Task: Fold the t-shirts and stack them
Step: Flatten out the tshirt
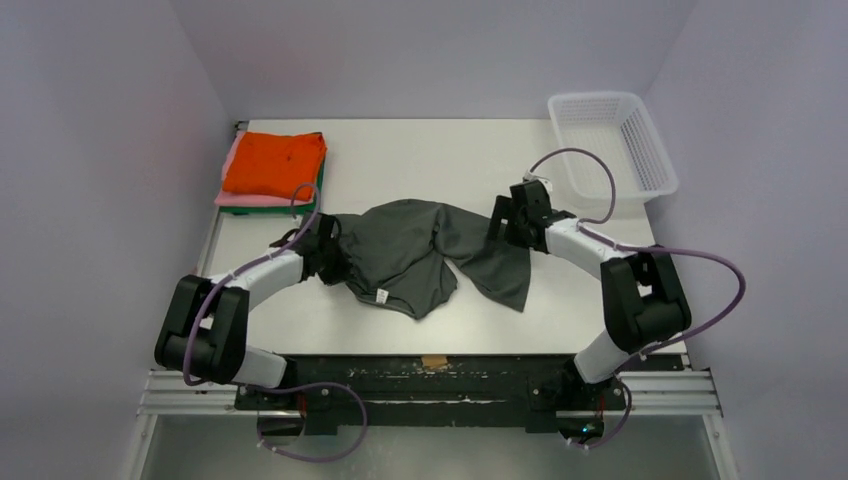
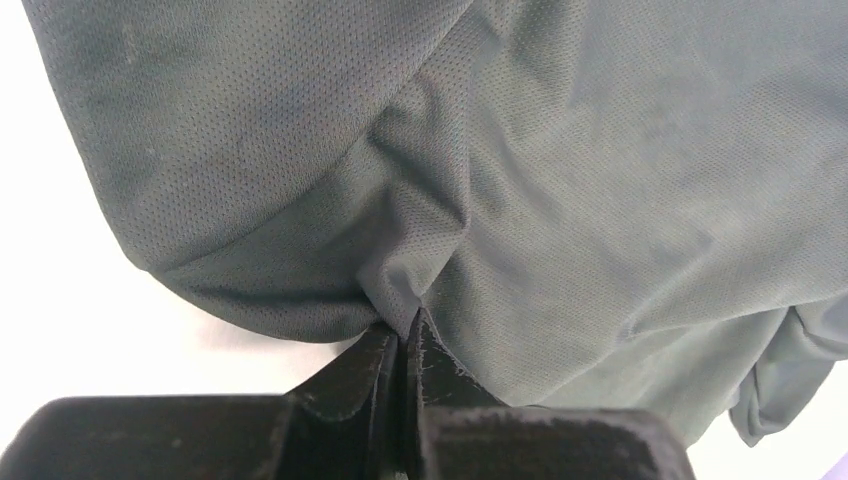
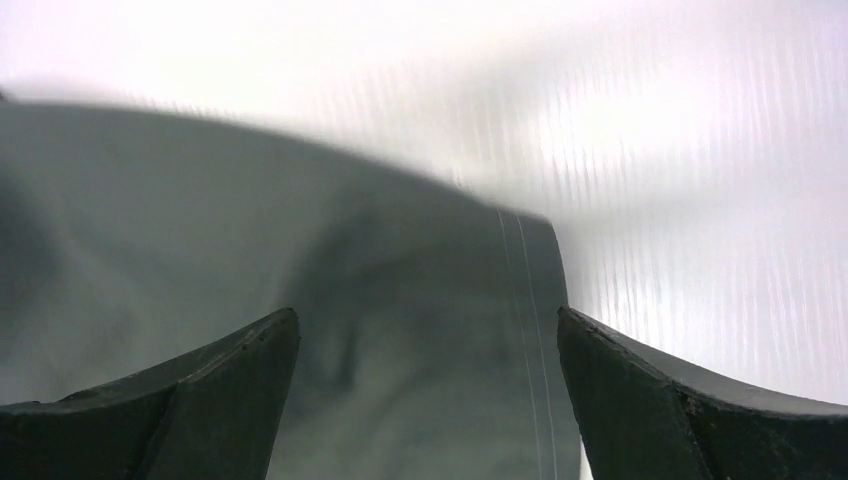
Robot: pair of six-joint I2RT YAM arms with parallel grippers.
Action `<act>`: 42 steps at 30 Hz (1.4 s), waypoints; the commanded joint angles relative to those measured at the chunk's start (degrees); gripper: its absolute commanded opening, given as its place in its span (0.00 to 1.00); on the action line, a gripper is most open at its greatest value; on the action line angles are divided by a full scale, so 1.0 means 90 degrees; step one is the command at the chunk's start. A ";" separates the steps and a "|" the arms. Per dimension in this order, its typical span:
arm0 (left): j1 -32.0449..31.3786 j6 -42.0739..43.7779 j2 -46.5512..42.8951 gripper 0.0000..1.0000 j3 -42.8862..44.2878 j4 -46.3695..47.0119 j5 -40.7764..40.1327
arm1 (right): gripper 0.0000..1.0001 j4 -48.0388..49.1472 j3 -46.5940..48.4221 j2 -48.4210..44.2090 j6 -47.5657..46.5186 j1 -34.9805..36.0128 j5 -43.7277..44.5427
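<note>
Nearest, the dark grey t-shirt (image 1: 410, 250) lay crumpled and unfolded around the middle of the white worktop (image 1: 430, 150), with a small white label (image 1: 382, 296) showing at its 6 o'clock edge and one flap trailing off toward 4 o'clock.

At the shirt's 9 o'clock side the left tool (image 1: 325, 245) sat low against the cloth. In the left wrist view its tool (image 2: 405, 325) was pressed fully together, with a pinch of the grey mesh fabric (image 2: 560, 180) caught between the tips and creases fanning up from the grip.

At the shirt's 2 o'clock side the right tool (image 1: 510, 215) was over the cloth's edge. The right wrist view was blurred, yet its tool (image 3: 428, 330) clearly stood spread wide, gripping nothing, with a straight hem of the grey shirt (image 3: 300, 300) between the two fingers (image 3: 200, 390) and pale worktop beyond.

Farther back, at 10 o'clock on the worktop, was a folded stack: the orange t-shirt (image 1: 275, 162) on top, the pink t-shirt (image 1: 245, 198) peeking out under its near and left edges, and the green t-shirt (image 1: 318, 185) visible as a thin strip along the right side.

At the far 2 o'clock corner stood a white mesh basket (image 1: 610, 140), well apart from the shirts.
</note>
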 commanded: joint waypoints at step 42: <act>0.0002 0.1938 -0.6209 0.00 0.4151 -0.3069 -0.1324 | 0.00 -0.1402 0.2084 -0.5901 -0.1169 0.0005 -0.0454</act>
